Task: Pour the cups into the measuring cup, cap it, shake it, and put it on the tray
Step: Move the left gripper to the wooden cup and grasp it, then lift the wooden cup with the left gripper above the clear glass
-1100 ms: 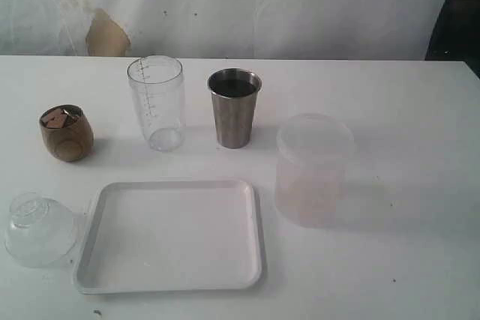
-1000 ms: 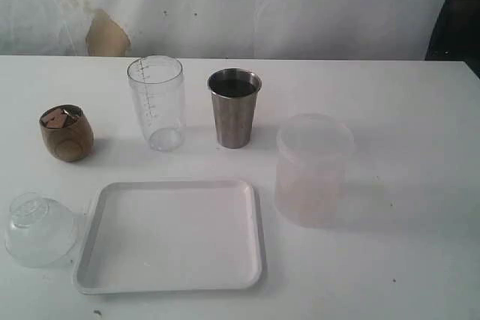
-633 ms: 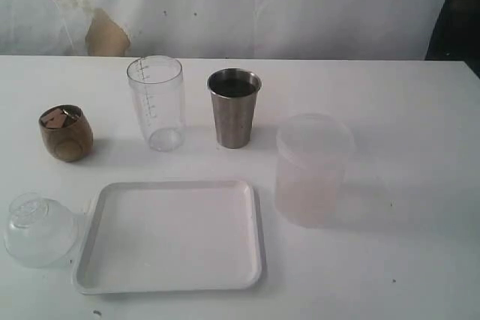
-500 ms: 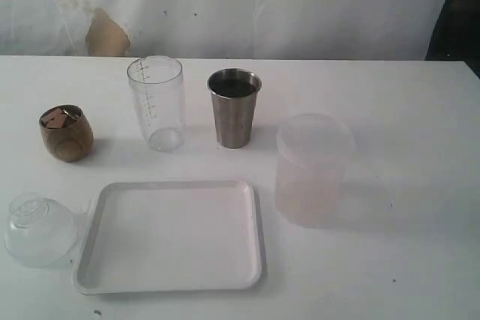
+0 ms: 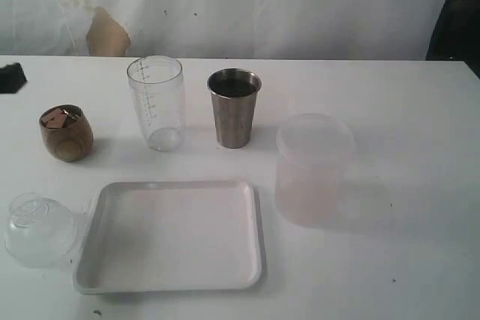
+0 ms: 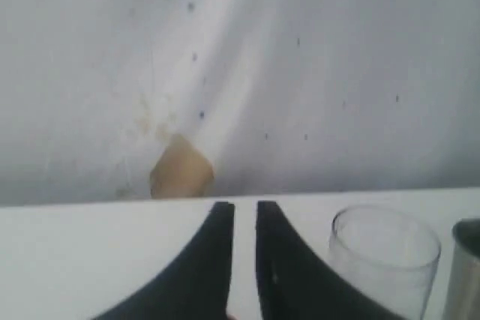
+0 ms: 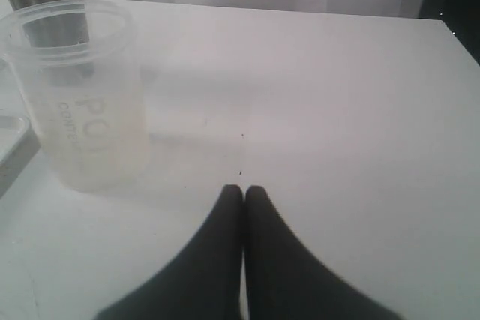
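On the white table stand the brown wooden cup [image 5: 66, 133], the clear measuring cup [image 5: 156, 103] with printed marks, the steel tumbler [image 5: 235, 108] and the frosted plastic cup [image 5: 313, 170]. The white tray [image 5: 171, 282] lies in front of them. The clear dome cap [image 5: 37, 228] rests to the tray's left. A dark tip of my left gripper [image 5: 11, 76] shows at the far left edge, behind the wooden cup. In the left wrist view the left gripper [image 6: 245, 211] is open by a narrow gap and holds nothing, with the measuring cup [image 6: 386, 249] beside it. My right gripper [image 7: 243, 189] is shut and empty, apart from the frosted cup [image 7: 82, 95].
A white wall with a tan patch [image 5: 105, 34] rises behind the table. A dark area [image 5: 457, 9] borders the back right corner. Bare tabletop [image 5: 420, 185] stretches to the right of the frosted cup.
A dark tip of the left gripper has come into the exterior view at the far left edge. The cups, cap and tray have not moved.
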